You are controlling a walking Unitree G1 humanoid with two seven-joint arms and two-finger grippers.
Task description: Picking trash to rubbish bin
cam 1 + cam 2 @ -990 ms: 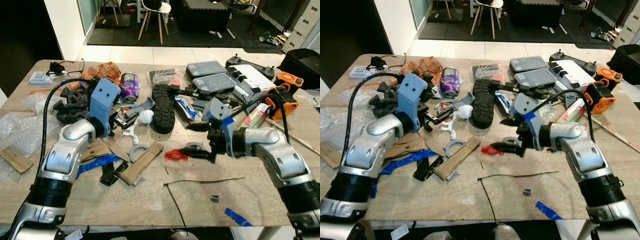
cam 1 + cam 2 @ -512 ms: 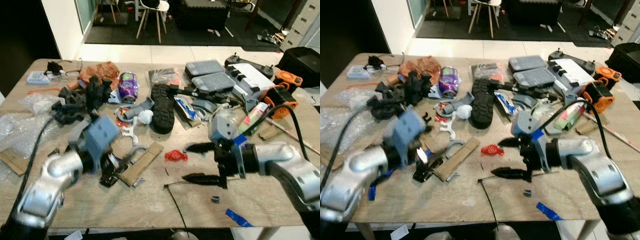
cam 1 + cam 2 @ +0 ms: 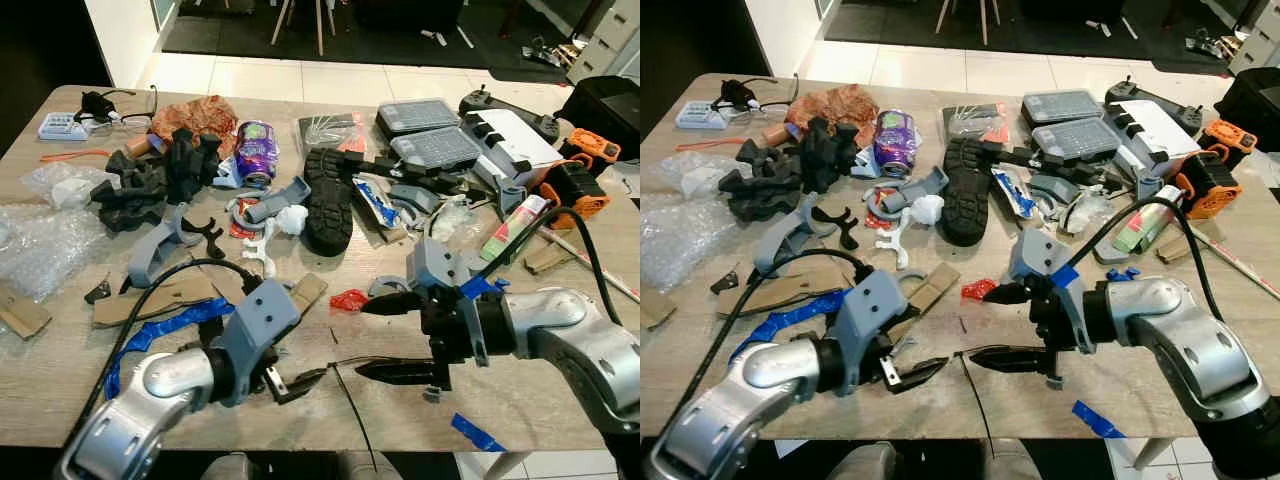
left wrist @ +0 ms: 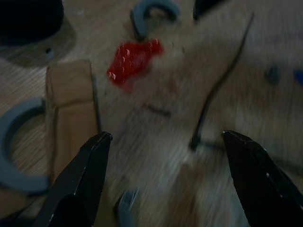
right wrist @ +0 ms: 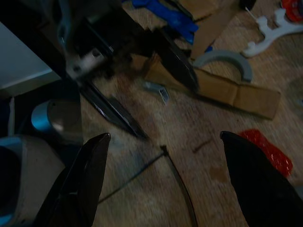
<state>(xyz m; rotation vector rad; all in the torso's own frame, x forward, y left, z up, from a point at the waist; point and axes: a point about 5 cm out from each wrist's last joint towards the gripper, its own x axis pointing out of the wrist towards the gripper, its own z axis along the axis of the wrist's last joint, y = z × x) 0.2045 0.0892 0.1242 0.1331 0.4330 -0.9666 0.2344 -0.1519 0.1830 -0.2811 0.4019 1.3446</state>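
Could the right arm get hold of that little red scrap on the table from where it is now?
Probably yes. The right pincer is open just beside the red scrap, with bare table between them. A thin black cable tie, a grey arch-shaped piece and a cardboard strip lie nearby.

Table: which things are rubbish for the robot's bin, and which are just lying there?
Likely for the job: red wrapper scrap, black cable tie, cardboard strip; left gripper and right gripper, both open, near them.
Just lying about: black shoe, grey cases, glasses, orange tool.
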